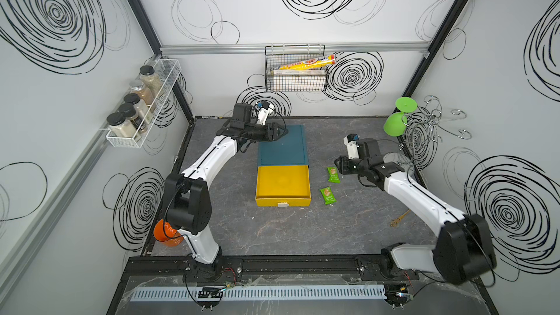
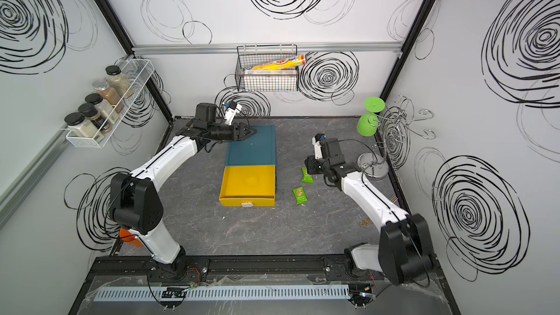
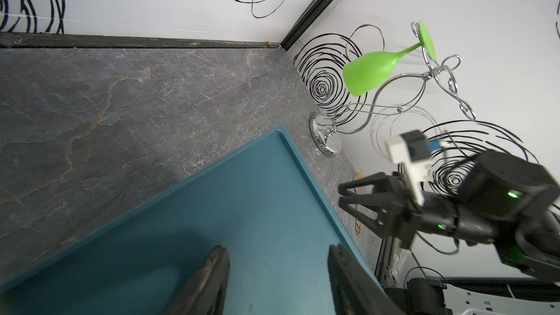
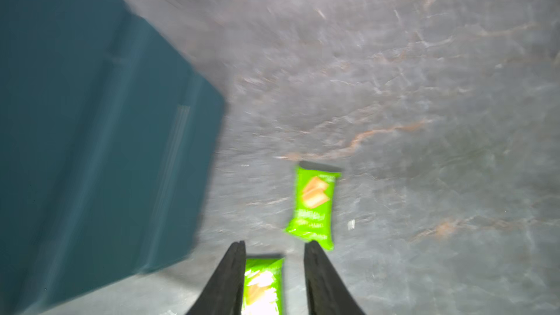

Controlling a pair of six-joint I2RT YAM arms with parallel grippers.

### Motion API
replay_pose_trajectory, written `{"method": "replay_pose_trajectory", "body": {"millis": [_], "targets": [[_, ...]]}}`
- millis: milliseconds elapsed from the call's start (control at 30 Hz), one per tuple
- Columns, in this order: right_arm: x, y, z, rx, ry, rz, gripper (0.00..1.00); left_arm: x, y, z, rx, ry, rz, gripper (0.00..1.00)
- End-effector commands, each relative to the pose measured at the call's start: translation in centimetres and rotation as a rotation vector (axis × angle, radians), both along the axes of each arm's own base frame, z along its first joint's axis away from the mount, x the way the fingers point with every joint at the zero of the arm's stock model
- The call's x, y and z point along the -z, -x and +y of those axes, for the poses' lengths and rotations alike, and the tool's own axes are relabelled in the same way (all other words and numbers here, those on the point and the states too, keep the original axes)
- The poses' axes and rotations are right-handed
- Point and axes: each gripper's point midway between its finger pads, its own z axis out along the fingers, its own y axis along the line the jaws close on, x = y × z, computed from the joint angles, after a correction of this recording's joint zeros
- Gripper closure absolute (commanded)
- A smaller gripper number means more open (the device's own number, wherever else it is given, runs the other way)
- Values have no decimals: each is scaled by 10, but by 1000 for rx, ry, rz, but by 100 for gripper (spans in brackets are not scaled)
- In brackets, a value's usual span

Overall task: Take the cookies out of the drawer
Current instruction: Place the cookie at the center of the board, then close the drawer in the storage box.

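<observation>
Right fingers hang narrowly apart over green cookies; left fingers spread wide above teal cabinet.

The dark grey marbled tabletop carries a teal drawer box at its middle, its yellow drawer pulled open, two green cookie packets flat just to its right (apart from each other) and, near the back right corner, a chrome rack's base.
</observation>
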Motion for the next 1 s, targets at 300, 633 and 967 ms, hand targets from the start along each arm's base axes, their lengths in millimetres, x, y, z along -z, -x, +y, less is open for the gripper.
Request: {"method": "replay_pose_trajectory", "body": {"millis": [300,633,967], "targets": [[-33,154,105,-248,-473,-158,100,53,7,10,-39,-84,125,75],[-35,202,145,-318,-427,-250,100,72,16,1,-31,-112,161,86],[-27,189,163,-286,-387,-323,100,87,21,-6,-5,-145,192,93]]}}
